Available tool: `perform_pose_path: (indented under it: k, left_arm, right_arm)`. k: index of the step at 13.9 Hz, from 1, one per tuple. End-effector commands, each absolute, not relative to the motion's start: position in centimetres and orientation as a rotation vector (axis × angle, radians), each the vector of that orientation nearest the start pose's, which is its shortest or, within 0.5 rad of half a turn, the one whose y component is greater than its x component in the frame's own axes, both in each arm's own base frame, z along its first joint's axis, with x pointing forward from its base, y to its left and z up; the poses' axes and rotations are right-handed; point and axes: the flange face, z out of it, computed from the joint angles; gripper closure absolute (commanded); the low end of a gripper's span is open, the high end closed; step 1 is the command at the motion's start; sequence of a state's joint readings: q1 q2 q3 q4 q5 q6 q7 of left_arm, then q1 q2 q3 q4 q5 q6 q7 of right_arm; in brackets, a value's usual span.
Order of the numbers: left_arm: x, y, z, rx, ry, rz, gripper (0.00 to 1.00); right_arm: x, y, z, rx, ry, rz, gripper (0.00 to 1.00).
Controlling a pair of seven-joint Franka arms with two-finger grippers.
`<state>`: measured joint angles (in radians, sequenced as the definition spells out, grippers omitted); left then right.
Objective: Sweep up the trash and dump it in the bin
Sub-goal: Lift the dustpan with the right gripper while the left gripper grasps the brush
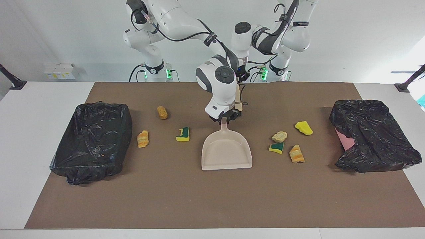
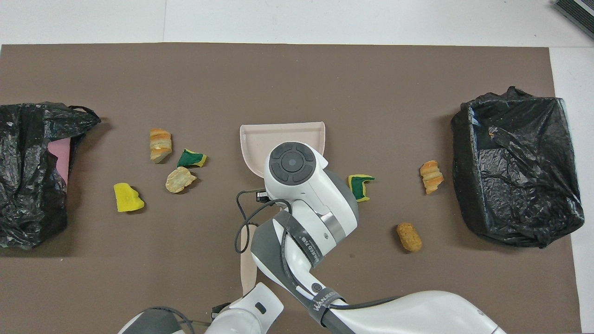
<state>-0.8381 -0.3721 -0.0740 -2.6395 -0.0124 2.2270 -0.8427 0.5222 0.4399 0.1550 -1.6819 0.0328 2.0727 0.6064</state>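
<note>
The beige dustpan (image 1: 226, 149) lies flat mid-table, its handle toward the robots. My right gripper (image 1: 225, 119) is closing on that handle; in the overhead view its wrist covers the grip. My left gripper (image 1: 242, 79) sits just past the right wrist, shut on the beige brush (image 1: 237, 105), whose handle (image 2: 248, 269) shows in the overhead view. Several trash scraps lie on the mat. A green-backed sponge (image 1: 183, 134), a striped lump (image 1: 143, 138) and a tan lump (image 1: 162, 112) are beside the open bin. Others, including a yellow sponge (image 1: 303, 128), lie toward the left arm's end.
An open bin lined with a black bag (image 1: 93, 139) stands at the right arm's end. A pink bin under a crumpled black bag (image 1: 375, 136) stands at the left arm's end. The brown mat (image 1: 212, 199) covers the table.
</note>
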Motion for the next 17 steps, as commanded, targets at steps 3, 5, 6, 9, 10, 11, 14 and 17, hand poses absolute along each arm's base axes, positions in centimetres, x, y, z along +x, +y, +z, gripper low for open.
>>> perform_pose_path:
  k: [3, 5, 6, 9, 10, 11, 14, 17]
  left_arm:
    - [29.6, -24.6, 37.5, -3.009, -0.03, -0.048, 1.0]
    - [32.5, -21.6, 39.1, -3.01, -0.038, -0.044, 1.0]
    - [33.6, -20.7, 40.2, -3.008, -0.058, -0.037, 1.0]
    - [36.6, -17.7, 43.0, -3.011, -0.155, -0.05, 1.0]
    - [37.2, -16.6, 43.1, -3.004, -0.196, -0.046, 1.0]
    - [37.8, -15.2, 43.0, -2.998, -0.221, -0.04, 1.0]
    - [39.4, -10.7, 42.8, -2.982, -0.347, -0.019, 1.0]
    - [39.8, -7.1, 42.3, -2.955, -0.476, 0.017, 1.0]
  right_arm:
    - [52.6, 39.8, 36.3, -3.076, -0.162, 0.119, 1.0]
    - [54.7, 38.2, 38.6, -3.06, -0.142, 0.059, 1.0]
    - [55.7, 36.9, 39.5, -3.055, -0.193, 0.037, 1.0]
    - [56.8, 34.9, 40.1, -3.013, -0.606, 0.015, 1.0]
    - [57.1, 34.1, 40.1, -3.012, -0.759, 0.008, 1.0]
    - [57.8, 32.9, 40.4, -3.001, -0.907, 0.027, 1.0]
    - [58.8, 31.0, 40.9, -2.861, -1.369, 0.1, 1.0]
    - [59.8, 29.9, 40.0, -2.748, -1.677, 0.167, 1.0]
